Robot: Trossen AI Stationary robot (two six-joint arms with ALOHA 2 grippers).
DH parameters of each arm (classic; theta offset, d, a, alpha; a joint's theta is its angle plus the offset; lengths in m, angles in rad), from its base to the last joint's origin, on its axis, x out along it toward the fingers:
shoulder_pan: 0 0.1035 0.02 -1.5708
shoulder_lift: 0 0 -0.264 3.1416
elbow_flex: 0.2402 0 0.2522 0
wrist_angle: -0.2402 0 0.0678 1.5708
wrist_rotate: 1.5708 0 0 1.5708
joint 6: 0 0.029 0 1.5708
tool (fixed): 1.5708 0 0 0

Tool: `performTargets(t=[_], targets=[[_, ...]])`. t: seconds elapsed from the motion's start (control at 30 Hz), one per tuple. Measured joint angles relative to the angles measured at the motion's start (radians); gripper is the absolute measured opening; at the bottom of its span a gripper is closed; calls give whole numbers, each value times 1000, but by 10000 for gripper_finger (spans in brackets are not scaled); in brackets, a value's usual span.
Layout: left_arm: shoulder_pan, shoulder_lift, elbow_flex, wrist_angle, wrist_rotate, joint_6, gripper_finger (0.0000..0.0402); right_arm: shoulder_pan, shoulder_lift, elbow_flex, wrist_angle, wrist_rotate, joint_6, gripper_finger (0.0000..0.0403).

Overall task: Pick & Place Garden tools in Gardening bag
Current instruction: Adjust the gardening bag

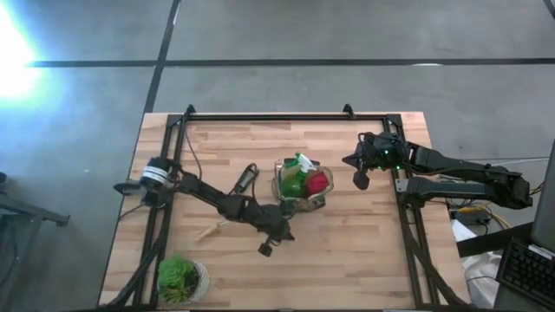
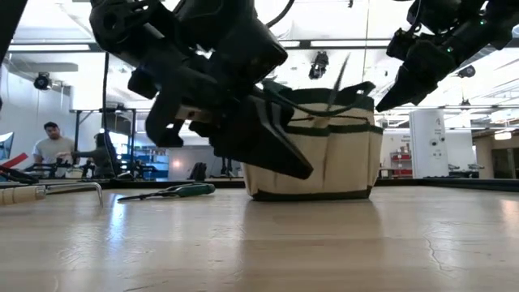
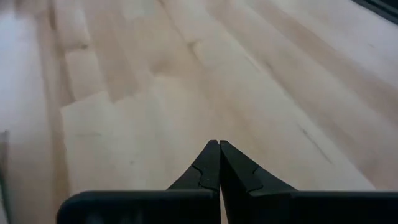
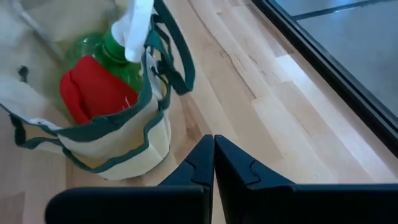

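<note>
Butcher-block table (image 1: 347,260) on a grey concrete floor, seen from above: the gardening bag (image 1: 301,184) sits mid-table with the green spray bottle (image 1: 293,180) and a red cloth-like item (image 1: 318,182) already inside, so I'd say we're between picks. The left gripper (image 1: 265,250) hangs near the front of the bag, pinched shut on nothing, and the right gripper (image 1: 360,179) waits just right of the bag, also closed and empty. A wooden-handled tool (image 1: 208,230) and a dark one (image 1: 245,178) lie left of the bag, a potted plant (image 1: 180,277) at the near-left corner. Low view: green-handled pruners (image 2: 169,191) and a metal-shafted tool (image 2: 49,191) lie flat on the wood, well apart from the beige, dark-trimmed tote. Left wrist view: bare planks only. Right wrist view: bottle and red cloth-like item nestled in the bag. Next up, I'd guess: left arm opens and reaches for a loose tool.
</note>
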State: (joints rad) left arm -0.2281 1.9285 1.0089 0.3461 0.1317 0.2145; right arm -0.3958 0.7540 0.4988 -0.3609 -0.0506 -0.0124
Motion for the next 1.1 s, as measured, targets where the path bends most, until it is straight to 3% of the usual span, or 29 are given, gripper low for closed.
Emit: performTargets(t=[0.2,0.33,0.57,0.73,0.97,1.1], targets=[[5,-22,-3,-42,-90,-17,4,0,0,0,-1,0,5,8],[6,-40,-3,-86,-95,-13,4,0,0,0,-1,0,5,8],[6,-75,-3,-157,104,-35,2,0,0,-2,-1,0,5,8],[7,-106,-3,-251,131,-62,2,0,0,-2,0,0,5,8],[7,-147,-3,-443,116,-120,2,-1,0,-2,0,1,5,8],[7,-187,-3,-548,14,-153,1,-1,0,-2,-1,1,8,8]])
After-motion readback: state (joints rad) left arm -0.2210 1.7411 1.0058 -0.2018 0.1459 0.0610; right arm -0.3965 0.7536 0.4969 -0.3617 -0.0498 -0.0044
